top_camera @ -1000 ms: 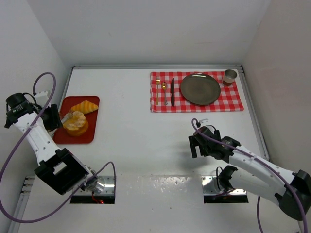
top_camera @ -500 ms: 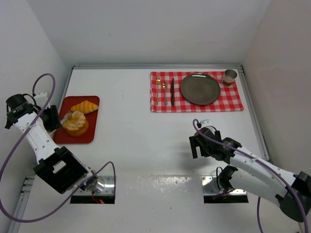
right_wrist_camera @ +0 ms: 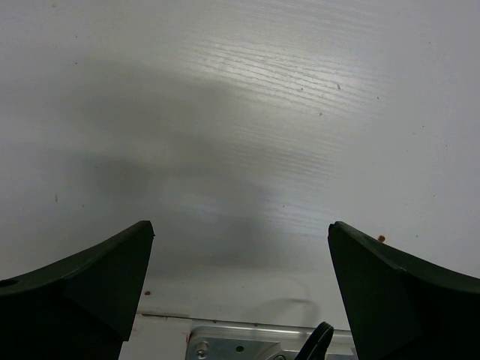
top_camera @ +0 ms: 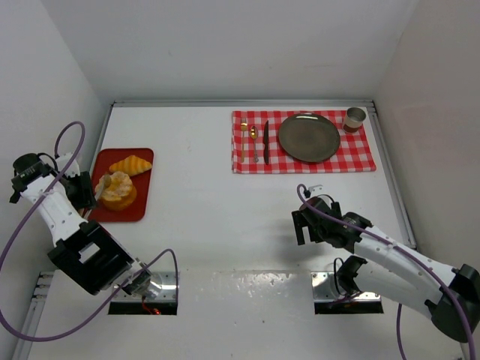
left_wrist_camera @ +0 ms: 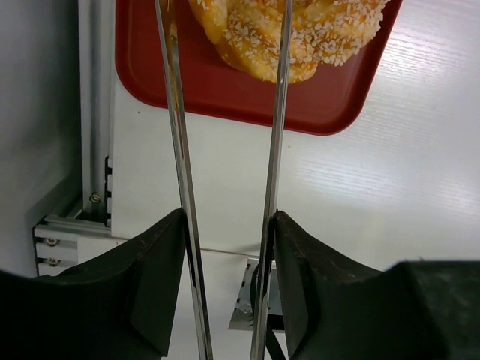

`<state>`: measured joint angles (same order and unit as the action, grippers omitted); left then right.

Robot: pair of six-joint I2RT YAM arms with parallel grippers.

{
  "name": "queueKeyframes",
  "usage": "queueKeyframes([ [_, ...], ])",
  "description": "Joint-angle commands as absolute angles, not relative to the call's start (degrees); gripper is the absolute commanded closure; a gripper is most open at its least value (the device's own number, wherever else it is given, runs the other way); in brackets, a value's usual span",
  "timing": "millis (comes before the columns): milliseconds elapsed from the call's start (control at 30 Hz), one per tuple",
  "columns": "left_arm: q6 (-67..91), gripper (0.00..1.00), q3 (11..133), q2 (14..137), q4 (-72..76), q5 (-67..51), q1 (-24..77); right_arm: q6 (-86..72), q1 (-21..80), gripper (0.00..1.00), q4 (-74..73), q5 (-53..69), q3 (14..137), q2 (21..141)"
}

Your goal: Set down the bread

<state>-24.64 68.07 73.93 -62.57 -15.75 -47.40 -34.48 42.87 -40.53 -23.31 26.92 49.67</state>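
Left gripper (left_wrist_camera: 225, 247) is squeezing the handle end of metal tongs (left_wrist_camera: 180, 187), fingers pressed against both arms. Blades are reaching over the red tray (left_wrist_camera: 225, 97), one at the edge of the sesame bun (left_wrist_camera: 300, 30) and one across it, probably lining up a pinch; contact unclear. Bun is lying on the tray beside a croissant (top_camera: 131, 163). Right gripper (right_wrist_camera: 238, 232) is hanging spread wide and holding nothing, above bare table. Plate (top_camera: 309, 136) is sitting well apart, likely the destination.
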Motion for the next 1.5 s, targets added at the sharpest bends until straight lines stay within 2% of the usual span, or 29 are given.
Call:
queueKeyframes([
  [0,-25.8,0.47,68.1,73.0,-60.6,-15.1,-48.0,-34.5,42.8,0.01,-39.5,-23.3,27.3,49.3],
  [600,-28.3,0.42,72.0,73.6,-67.3,-16.3,-49.2,-33.7,42.8,0.01,-39.2,-23.1,28.3,50.4],
  [967,-25.9,0.42,67.1,75.5,-60.0,-15.1,-49.2,-34.1,42.7,0.01,-39.0,-22.9,27.9,50.5],
  [1033,-25.3,0.45,67.1,77.4,-59.4,-15.1,-49.2,-34.0,42.8,0.01,-39.0,-22.9,27.8,50.7],
  [1133,-25.3,0.55,67.1,78.0,-59.4,-16.6,-49.2,-34.2,42.8,0.01,-39.5,-22.9,27.9,50.6],
  [1167,-25.3,0.68,67.1,78.0,-59.4,-17.2,-49.2,-34.2,42.9,0.01,-39.4,-23.1,27.9,50.6],
  [1267,-25.3,0.85,67.8,78.0,-61.0,-17.8,-49.2,-34.7,42.7,0.01,-39.6,-23.1,27.7,50.1],
  [1467,-28.5,0.89,74.3,76.1,-68.4,-20.7,-49.2,-34.8,42.8,0.01,-39.5,-23.1,27.6,50.1],
])
